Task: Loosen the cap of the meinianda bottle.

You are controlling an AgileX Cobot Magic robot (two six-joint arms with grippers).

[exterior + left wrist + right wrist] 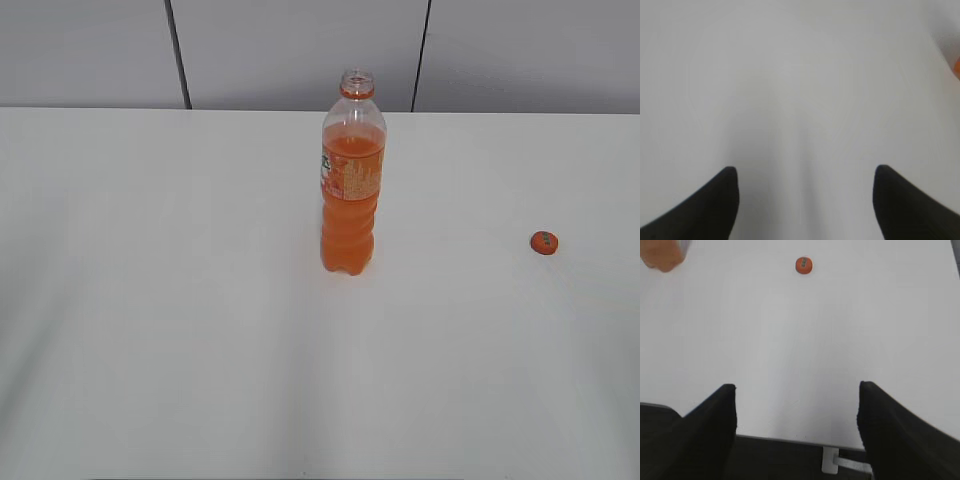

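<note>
The meinianda bottle [352, 180] stands upright near the middle of the white table [150, 300], its mouth bare and uncapped. The orange cap [543, 242] lies alone on the table far to the bottle's right; it also shows in the right wrist view [804, 265], where the bottle's base [660, 255] is at the top left corner. Neither gripper shows in the exterior view. My left gripper [805, 172] is open and empty over bare table; an orange sliver [957, 67] shows at the right edge. My right gripper [796, 390] is open and empty above the table's front edge.
A grey panelled wall [300, 50] rises behind the table's far edge. In the right wrist view the table's near edge [790, 440] shows, with a dark drop and a white bracket [831, 460] below it.
</note>
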